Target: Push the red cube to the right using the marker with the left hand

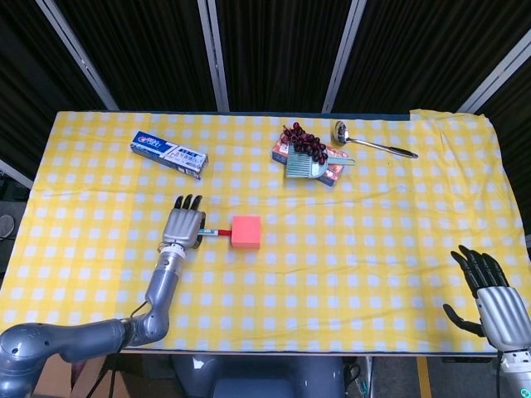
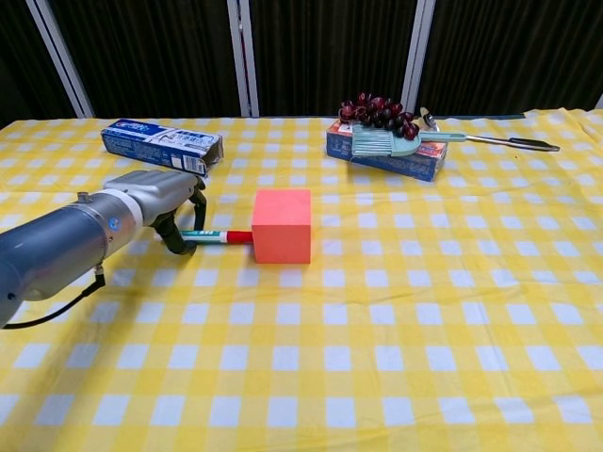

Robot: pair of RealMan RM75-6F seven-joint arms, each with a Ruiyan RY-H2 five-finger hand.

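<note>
The red cube (image 1: 246, 232) (image 2: 282, 225) sits on the yellow checked cloth, a little left of the table's middle. My left hand (image 1: 183, 226) (image 2: 160, 201) holds the marker (image 1: 215, 234) (image 2: 215, 236) level just above the cloth. The marker's red cap points right and touches the cube's left face. My right hand (image 1: 491, 297) hangs open at the table's near right corner, far from the cube; only the head view shows it.
A blue toothpaste box (image 1: 168, 153) (image 2: 161, 146) lies at the back left. Behind the cube to the right, a box carries dark grapes (image 1: 303, 142) (image 2: 379, 112) and a teal brush (image 1: 309, 166). A metal ladle (image 1: 373, 143) lies further right.
</note>
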